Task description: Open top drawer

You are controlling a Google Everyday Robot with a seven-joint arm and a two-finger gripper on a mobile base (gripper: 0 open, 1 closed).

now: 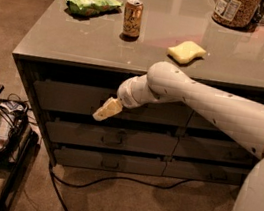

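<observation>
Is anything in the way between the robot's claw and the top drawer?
Nothing visible is. The robot's tan claw hangs right in front of the wide, dark grey-brown top drawer, near its middle. Whether they touch, I cannot tell.
</observation>
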